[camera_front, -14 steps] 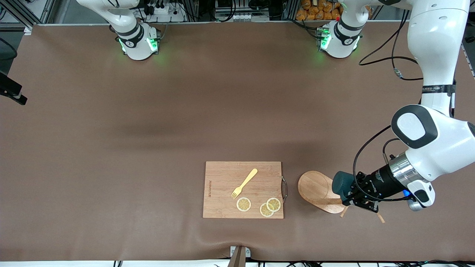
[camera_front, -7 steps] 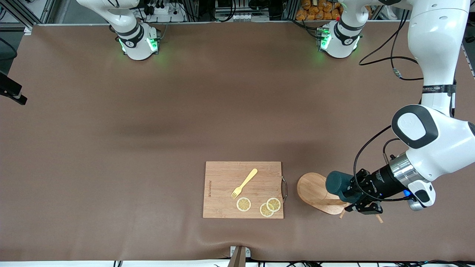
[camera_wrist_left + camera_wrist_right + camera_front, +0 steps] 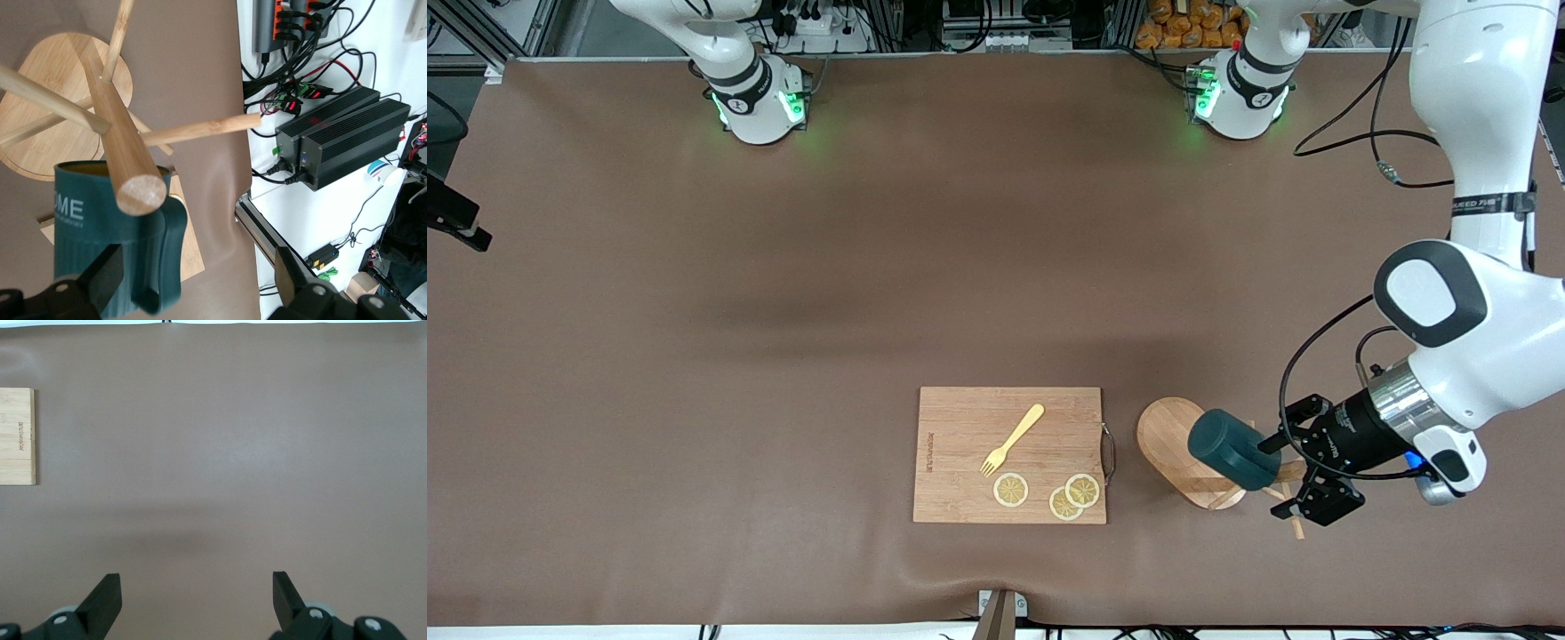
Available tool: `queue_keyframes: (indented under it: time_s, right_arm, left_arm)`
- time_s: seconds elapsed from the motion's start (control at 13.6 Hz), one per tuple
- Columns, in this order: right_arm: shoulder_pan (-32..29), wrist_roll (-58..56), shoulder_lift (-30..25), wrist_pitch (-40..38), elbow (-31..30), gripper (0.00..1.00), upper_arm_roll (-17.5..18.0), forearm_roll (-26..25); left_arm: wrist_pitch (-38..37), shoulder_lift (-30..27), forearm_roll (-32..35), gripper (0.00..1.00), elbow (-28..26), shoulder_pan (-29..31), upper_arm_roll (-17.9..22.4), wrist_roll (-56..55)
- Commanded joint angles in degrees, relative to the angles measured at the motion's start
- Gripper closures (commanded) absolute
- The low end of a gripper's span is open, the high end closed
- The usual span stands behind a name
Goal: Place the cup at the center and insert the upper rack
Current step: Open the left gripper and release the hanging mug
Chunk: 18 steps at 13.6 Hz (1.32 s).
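The cup (image 3: 1232,448), dark teal, hangs tipped on its side in the lower right of the front view, over the rack (image 3: 1199,453). The left gripper (image 3: 1303,467) has its fingers spread wide; in the left wrist view the cup's (image 3: 110,250) handle lies between them, but whether they touch it cannot be told. That same view shows the rack's (image 3: 73,120) pole passing close across the cup's rim, with thin pegs angling out above the oval base. Just beside the rack, toward the frame's centre, a cutting board (image 3: 1009,455) lies on the brown surface (image 3: 783,356), carrying a yellow fork (image 3: 1012,439) and three lemon slices (image 3: 1049,493). The right gripper (image 3: 197,603) waits high over bare surface, fingers wide apart and holding nothing; the board's (image 3: 17,437) edge shows at that view's left.
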Motion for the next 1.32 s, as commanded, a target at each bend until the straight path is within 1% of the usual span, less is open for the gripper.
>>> queue_keyframes:
  time_s: [0.0, 0.15, 0.37, 0.51, 0.73, 0.95, 1.1, 1.25]
  right_arm:
    - [0.4, -0.2, 0.3, -0.9, 1.1, 0.0, -0.3, -0.8]
    - [0.4, -0.2, 0.3, -0.9, 1.1, 0.0, -0.3, -0.8]
    - [0.4, -0.2, 0.3, -0.9, 1.1, 0.0, -0.3, -0.8]
    - [0.4, -0.2, 0.3, -0.9, 1.0, 0.0, -0.3, -0.9]
    - [0.4, -0.2, 0.3, -0.9, 1.1, 0.0, -0.4, -0.9]
    - [0.4, -0.2, 0.3, -0.9, 1.1, 0.0, -0.4, -0.9]
    - [0.3, -0.3, 0.3, -0.9, 1.1, 0.0, -0.4, -0.9]
    - [0.3, -0.3, 0.3, -0.9, 1.0, 0.0, -0.4, -0.9]
  left_arm:
    - [-4.1, -3.3, 5.1, 0.0, -0.8, 0.5, 0.0, -1.4]
    - [-8.1, -4.9, 11.1, 0.0, -0.7, 0.4, -0.4, -0.9]
    - [-12.3, -6.5, 17.2, 0.0, -1.2, -0.2, -0.9, 2.0]
    - [-15.8, -8.7, 18.8, 0.0, -2.2, 0.0, -0.9, 5.1]
    - [-20.8, -12.9, 19.4, 0.0, -5.1, 0.6, -0.6, 13.2]
    - [-26.8, -16.6, 23.4, 0.0, -7.7, 0.7, -0.4, 23.8]
    - [-31.3, -18.2, 24.0, 0.0, -8.0, 2.6, -0.3, 31.2]
    - [-33.3, -20.3, 24.0, 0.0, -9.9, 3.6, -0.2, 37.1]
